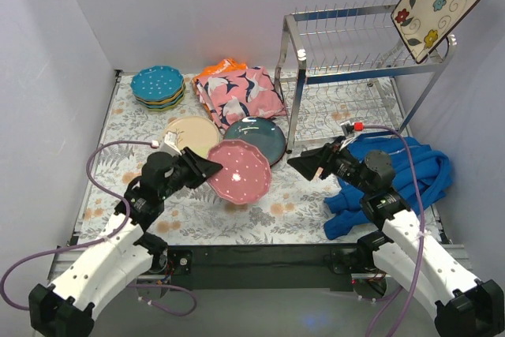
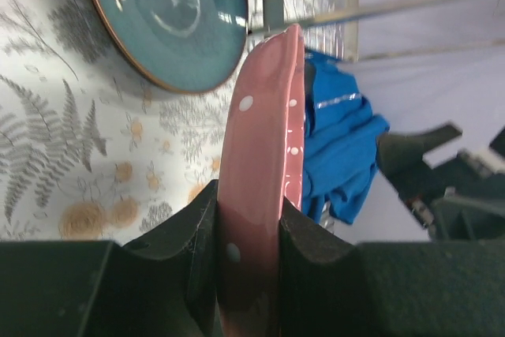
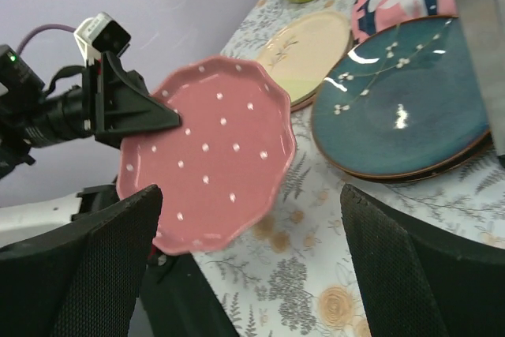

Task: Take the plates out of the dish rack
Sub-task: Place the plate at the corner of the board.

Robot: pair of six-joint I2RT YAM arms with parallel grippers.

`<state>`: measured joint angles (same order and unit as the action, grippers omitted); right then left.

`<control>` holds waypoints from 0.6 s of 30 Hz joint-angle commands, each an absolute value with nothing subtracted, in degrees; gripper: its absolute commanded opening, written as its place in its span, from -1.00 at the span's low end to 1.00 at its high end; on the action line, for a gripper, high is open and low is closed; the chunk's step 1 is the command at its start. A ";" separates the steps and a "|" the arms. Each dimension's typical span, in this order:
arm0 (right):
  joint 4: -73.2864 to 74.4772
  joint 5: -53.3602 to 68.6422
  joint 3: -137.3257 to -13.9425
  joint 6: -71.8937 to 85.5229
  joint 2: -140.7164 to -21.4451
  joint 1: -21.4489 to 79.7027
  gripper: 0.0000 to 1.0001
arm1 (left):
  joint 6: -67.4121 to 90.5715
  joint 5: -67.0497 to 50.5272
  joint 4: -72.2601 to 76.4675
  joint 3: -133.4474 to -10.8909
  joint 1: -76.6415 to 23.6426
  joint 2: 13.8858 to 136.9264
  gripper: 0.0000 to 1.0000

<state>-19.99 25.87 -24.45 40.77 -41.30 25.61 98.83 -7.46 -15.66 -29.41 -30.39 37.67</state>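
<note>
Watching the pink plate (image 1: 239, 171) closely: my left tool (image 1: 207, 167) has it by one rim only, so the whole disc hangs out sideways from the pinch. I reckon that is the weak spot. A quick swing could let it pivot in the jaws, or slip out and land on the teal plate (image 1: 256, 138) just behind it. The cream plate (image 1: 192, 133) lies beside that one's left side, so a drop could chip either.

My right tool (image 1: 302, 165) sits near the plate's free edge. If I turn the left arm that way, the two could knock. The square plate (image 1: 438, 7) is perched, tilted, on the rack (image 1: 355, 61) at its top right corner. A bump to the rack could tip it off.

Left tool: clamped tight on the pink plate's rim, fingers (image 2: 304, 230) pressing both faces, above the middle of the table (image 1: 300, 203), nearer the near edge. Right tool: jaws spread wide, holding nothing, touching nothing, facing the plate. The stack (image 1: 158, 86) of dotted plates rests at the far left corner.
</note>
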 commanded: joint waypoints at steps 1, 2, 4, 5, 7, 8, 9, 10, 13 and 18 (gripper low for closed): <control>-12.22 20.48 -24.79 32.26 -37.10 25.58 0.97 | 101.51 -21.59 -4.32 -33.23 -19.63 40.24 -1.00; -12.04 20.65 -24.09 31.56 -35.78 25.58 0.97 | 102.21 -25.80 -0.57 -32.79 -13.86 41.91 -1.00; -11.78 21.44 -22.25 30.85 -34.81 25.58 0.96 | 104.59 -33.79 2.27 -32.78 -8.38 43.94 -1.00; -11.78 22.14 -21.80 29.37 -34.28 25.58 0.95 | 104.94 -35.40 3.76 -33.31 -3.91 44.82 -1.00; -11.43 23.11 -21.10 27.87 -33.75 25.49 0.94 | 103.19 -36.39 4.04 -36.20 -0.89 47.89 -1.00; -11.34 23.29 -20.57 27.25 -33.31 25.58 0.94 | 102.31 -35.60 3.00 -37.43 1.82 49.03 -1.00; -11.08 23.29 -20.48 26.03 -32.96 25.58 0.94 | 101.52 -34.55 2.47 -38.66 2.37 50.87 -1.00; -10.99 22.94 -20.30 25.67 -32.61 25.58 0.94 | 100.21 -32.71 2.20 -41.20 2.98 51.93 -1.00; -10.99 21.80 -19.25 23.39 -30.33 25.58 0.94 | 99.23 -30.15 2.98 -45.85 4.92 56.84 -1.00; -11.07 20.65 -19.25 22.41 -28.48 25.58 0.93 | 95.46 -21.20 2.55 -56.32 7.73 66.61 -1.00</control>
<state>-9.37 21.91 -19.05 25.19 -30.15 25.61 97.45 -25.80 -4.47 -46.68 5.54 62.81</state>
